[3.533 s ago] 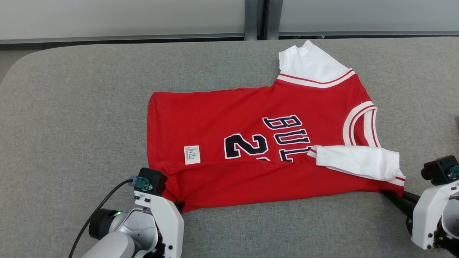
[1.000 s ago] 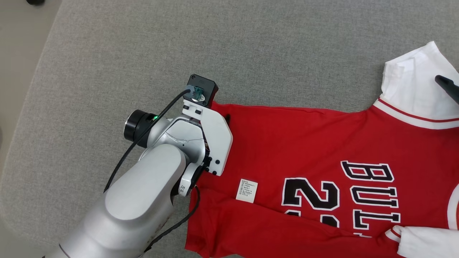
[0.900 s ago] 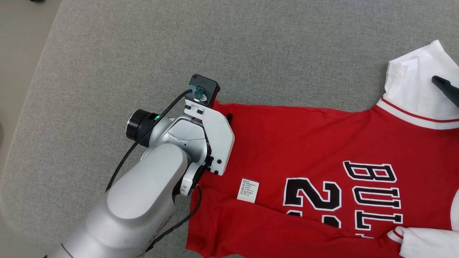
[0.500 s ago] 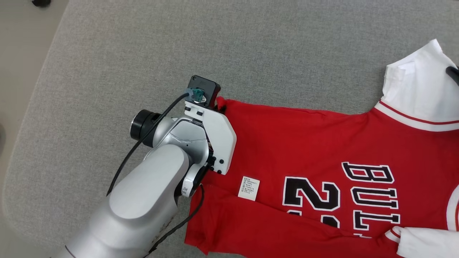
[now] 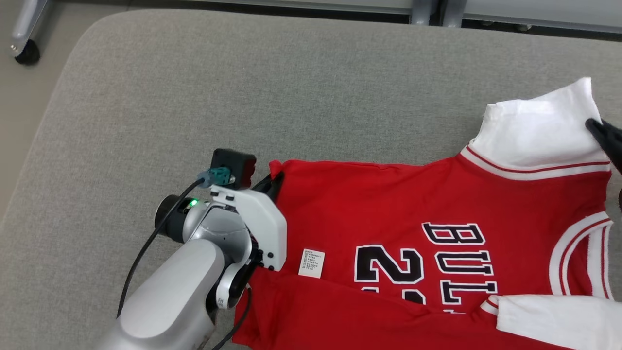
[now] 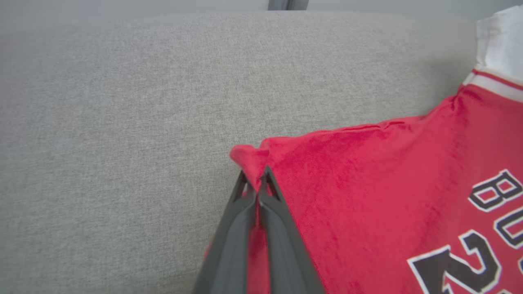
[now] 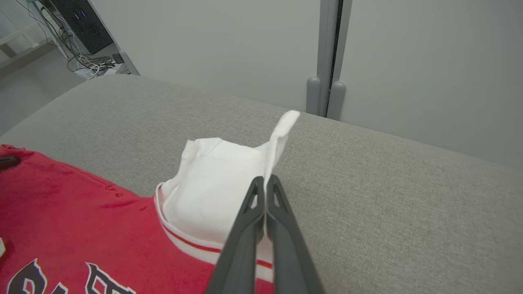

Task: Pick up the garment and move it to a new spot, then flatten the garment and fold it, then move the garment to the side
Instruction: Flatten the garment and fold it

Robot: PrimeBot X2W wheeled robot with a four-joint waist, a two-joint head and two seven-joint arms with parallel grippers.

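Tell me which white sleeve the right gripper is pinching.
The far sleeve, beyond the red body: the right gripper is shut on its edge. The near sleeve lies folded over the red body.

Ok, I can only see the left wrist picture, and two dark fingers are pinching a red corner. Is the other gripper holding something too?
Observer: Yes. The right gripper is shut on the edge of the white sleeve of the jersey.
Operator: Is that sleeve lying flat?
Observer: No. Its pinched edge is pulled up into a peak above the grey cushion.
Operator: Is there another sleeve?
Observer: Yes. In the head view a second white sleeve lies folded across the jersey's red front, at the lower right.
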